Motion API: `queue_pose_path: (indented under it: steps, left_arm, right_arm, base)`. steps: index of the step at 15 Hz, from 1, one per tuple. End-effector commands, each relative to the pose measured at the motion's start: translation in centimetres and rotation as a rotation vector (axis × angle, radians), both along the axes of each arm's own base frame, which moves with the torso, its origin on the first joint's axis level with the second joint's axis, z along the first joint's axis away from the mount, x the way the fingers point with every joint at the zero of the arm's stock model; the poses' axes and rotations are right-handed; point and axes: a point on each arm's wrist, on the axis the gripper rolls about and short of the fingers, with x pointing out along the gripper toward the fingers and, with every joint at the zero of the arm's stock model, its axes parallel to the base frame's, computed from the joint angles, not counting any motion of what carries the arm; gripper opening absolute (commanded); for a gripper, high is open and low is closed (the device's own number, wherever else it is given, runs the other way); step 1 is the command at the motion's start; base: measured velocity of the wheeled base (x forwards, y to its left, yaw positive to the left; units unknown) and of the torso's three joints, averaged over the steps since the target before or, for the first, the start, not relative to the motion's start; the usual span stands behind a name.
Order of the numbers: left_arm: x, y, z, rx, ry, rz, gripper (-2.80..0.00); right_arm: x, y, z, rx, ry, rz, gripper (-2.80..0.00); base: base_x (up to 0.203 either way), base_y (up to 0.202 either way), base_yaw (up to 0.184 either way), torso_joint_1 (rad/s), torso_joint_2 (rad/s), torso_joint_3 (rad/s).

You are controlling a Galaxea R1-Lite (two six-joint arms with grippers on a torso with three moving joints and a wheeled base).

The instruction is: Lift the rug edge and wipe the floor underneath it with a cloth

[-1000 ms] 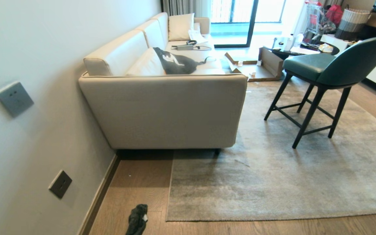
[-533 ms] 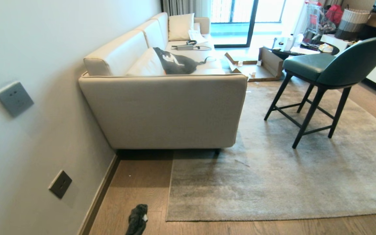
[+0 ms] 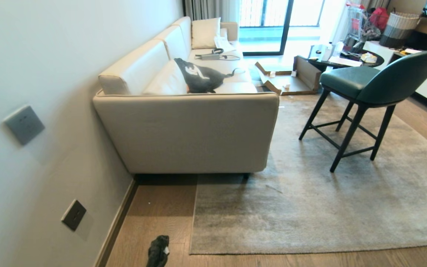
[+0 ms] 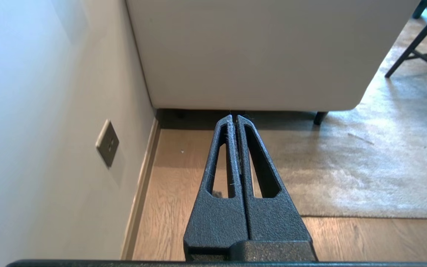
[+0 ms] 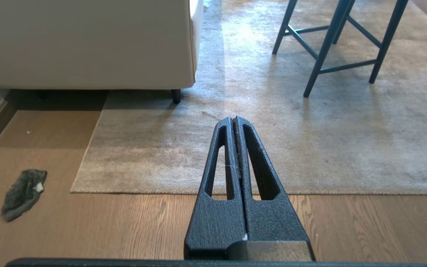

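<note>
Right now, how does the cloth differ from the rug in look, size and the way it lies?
The cloth is dark grey with a white patch; the rug is pale grey-beige with darker mottling. The cloth is tiny beside the rug, which spreads under the chair and reaches the sofa. The cloth lies crumpled; the rug lies flat, edge down. Both rest on the wood floor, apart from each other.

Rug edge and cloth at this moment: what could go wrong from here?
1. The sofa and the chair stand on the rug, so lifting its edge may drag against that weight.
2. The cloth lies crumpled on the floor near the wall, a tight spot; neither arm holds anything yet.
</note>
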Motion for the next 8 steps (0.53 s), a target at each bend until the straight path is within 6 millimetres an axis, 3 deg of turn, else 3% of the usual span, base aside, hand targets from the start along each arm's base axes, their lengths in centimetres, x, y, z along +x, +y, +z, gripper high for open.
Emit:
queue_pose_path:
  steps: [1, 8]
  left_arm:
    - [0.00, 0.00, 0.00, -0.001, 0.000, 0.001, -2.80]
    - [0.00, 0.00, -0.01, -0.001, 0.000, 0.001, -2.80]
  right_arm:
    - [0.01, 0.00, -0.01, 0.000, 0.002, 0.000, -2.80]
    - [0.01, 0.00, -0.02, 0.001, 0.003, 0.002, -2.80]
  base:
    - [0.000, 0.000, 0.000, 0.014, -0.44, -0.412]
    - [0.000, 0.000, 0.000, 0.068, -0.46, -0.388]
